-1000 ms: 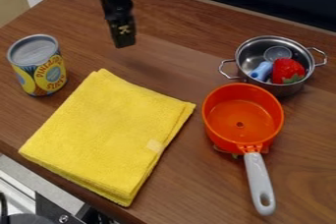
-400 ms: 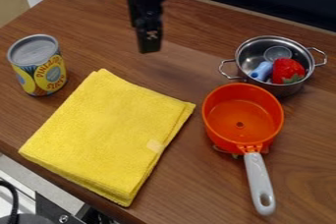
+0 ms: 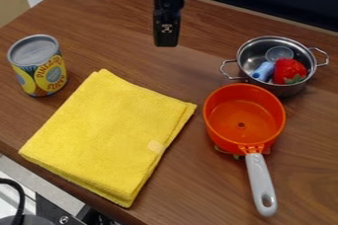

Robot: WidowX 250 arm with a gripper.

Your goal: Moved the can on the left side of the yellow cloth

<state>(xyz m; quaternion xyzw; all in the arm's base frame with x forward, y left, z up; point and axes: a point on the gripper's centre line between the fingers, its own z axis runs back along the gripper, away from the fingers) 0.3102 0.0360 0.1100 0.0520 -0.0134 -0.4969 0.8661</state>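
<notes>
While the black gripper (image 3: pixel 166 39) is hanging above the wooden table (image 3: pixel 125 51), between the can and the metal pot, the camera view is not revealing whether it is standing wide or narrow; its state cannot be told. The can (image 3: pixel 38 66) is standing upright at the view's left, near but apart from the folded yellow cloth (image 3: pixel 109 132). An orange saucepan (image 3: pixel 243 120) is sitting right of the cloth, and the metal pot (image 3: pixel 257 51) is holding a strawberry (image 3: pixel 288 71).
</notes>
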